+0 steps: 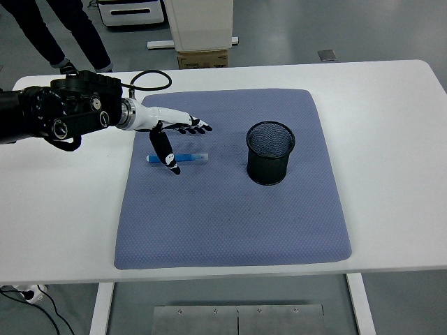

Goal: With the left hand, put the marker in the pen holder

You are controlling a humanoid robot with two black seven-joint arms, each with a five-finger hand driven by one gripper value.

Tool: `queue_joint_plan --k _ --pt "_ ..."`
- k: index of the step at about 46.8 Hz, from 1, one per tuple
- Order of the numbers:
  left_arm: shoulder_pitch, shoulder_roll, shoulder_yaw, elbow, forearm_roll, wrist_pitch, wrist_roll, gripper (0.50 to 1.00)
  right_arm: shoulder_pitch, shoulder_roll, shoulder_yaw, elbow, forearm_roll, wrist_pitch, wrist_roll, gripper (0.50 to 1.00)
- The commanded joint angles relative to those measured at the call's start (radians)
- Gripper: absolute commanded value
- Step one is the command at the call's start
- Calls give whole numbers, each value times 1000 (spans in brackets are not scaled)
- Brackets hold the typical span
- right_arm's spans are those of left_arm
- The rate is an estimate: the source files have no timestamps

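Left of frame centre, the left hand [171,132] hovers over the blue marker [177,158] lying on the mat [230,209], fingers spread, holding nothing (thumb pointing down); a grasp should straddle the barrel mid-length before carrying it to the pen holder [269,153].

Blue marker [183,158] lies flat, well left of upright black mesh pen holder [269,153].

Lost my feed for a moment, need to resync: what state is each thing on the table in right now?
Marker: lying flat on the mat, not grasped.
Pen holder: upright, empty.
Mat: spread flat on the table.
Left hand: open, over the marker, thumb pointing down across it.
Right hand: not in view.
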Motion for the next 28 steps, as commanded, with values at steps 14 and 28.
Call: queue_joint_plan --k 14,28 --pt "-5 -1 0 6 81 -25 23 1000 0 0 0 0 0 0 0 1000" --pt "4 -10 0 13 125 -24 49 976 0 0 0 0 0 0 0 1000"
